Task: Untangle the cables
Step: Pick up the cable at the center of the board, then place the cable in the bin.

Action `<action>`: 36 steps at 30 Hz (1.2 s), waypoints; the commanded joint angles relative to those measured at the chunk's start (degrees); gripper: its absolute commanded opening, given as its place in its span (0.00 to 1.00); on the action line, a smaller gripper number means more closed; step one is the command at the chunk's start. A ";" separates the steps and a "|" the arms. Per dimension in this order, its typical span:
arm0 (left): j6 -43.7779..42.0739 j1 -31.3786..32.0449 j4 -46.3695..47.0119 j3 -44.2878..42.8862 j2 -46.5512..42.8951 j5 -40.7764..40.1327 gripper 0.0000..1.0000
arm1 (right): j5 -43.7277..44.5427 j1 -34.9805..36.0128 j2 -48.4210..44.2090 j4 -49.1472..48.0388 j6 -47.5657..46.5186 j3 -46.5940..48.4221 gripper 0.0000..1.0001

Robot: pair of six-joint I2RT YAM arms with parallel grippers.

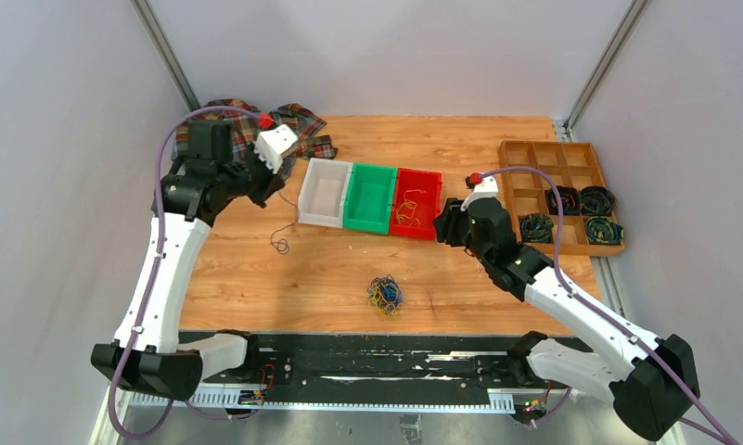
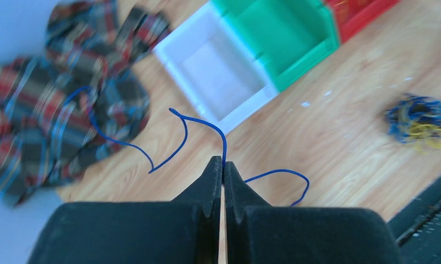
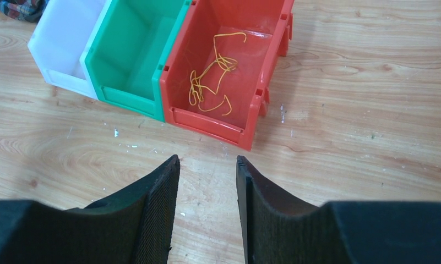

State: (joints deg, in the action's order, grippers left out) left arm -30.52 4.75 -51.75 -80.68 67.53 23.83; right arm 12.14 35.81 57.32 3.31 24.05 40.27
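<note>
**A:** Which step is in hand?

**B:** Sorting out one strand, I'd judge. The left tool (image 2: 223,165) is pressed together on a thin blue wire (image 2: 207,122), pinching it mid-length so both ends curl free. In the overhead view it sits at the upper left, by the rumpled plaid cloth (image 1: 302,125)

**A:** And the rest of the cables?

**B:** The multicoloured clump of thin wire loops (image 1: 385,295) lies on the wooden bench (image 1: 256,278), low in the centre of that view, well apart from both tools

**A:** The right tool?

**B:** The right tool (image 3: 207,162) is spread with nothing between its pads, hanging just to the right of the red plastic bin (image 3: 273,71)

**A:** What's in the containers?

**B:** The red bin holds a few loose yellow-orange wires (image 3: 212,71). The green plastic bin (image 3: 130,102) and the white plastic bin (image 3: 64,49) beside it look bare inside. The wooden compartment tray (image 1: 534,153) at the right edge has dark coiled bundles (image 1: 596,198) in four of its nearer cells

**A:** Next move?

**B:** Probably carrying the blue wire over a bin and letting it drop. I can't tell which bin is meant for blue. The wire is light and springy, so it may cling to the pads
</note>
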 commanded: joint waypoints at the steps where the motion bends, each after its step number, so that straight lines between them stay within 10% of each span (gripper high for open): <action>1: 3.14 7.87 -2.22 -4.97 2.83 2.83 0.01 | 1.68 1.26 -1.88 -0.41 -1.24 2.22 0.42; 36: 7.41 22.49 -2.13 -33.30 43.16 0.22 0.00 | 7.54 -0.04 -5.65 0.21 -4.35 1.30 0.43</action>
State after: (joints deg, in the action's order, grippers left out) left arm -24.38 26.83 -54.11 -109.71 107.53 25.21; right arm 17.87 35.77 52.36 3.01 20.56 40.64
